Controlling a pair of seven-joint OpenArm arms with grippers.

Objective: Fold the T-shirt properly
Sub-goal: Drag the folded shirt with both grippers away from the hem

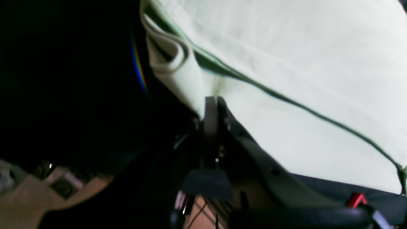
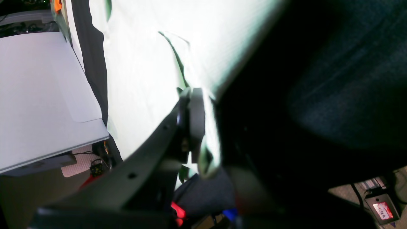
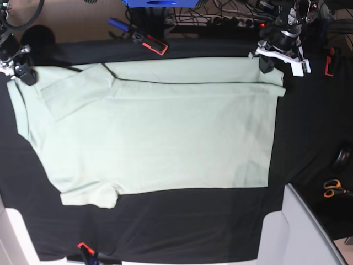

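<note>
Black cloth (image 3: 309,143) covers the table; cables (image 3: 231,19) and scissors (image 3: 332,189) lie around.

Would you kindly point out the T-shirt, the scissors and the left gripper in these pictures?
T-shirt (image 3: 165,138), base view, middle of the body panel.
Scissors (image 3: 332,188), base view, orange handles.
Left gripper (image 1: 212,106), left wrist view, tips pinched on the shirt's edge.

Bare black cloth (image 3: 182,221) below the T-shirt (image 3: 165,132); scissors (image 3: 332,188) rightward.

Lab bench — cables (image 3: 231,22), black cloth (image 3: 165,226).
</note>
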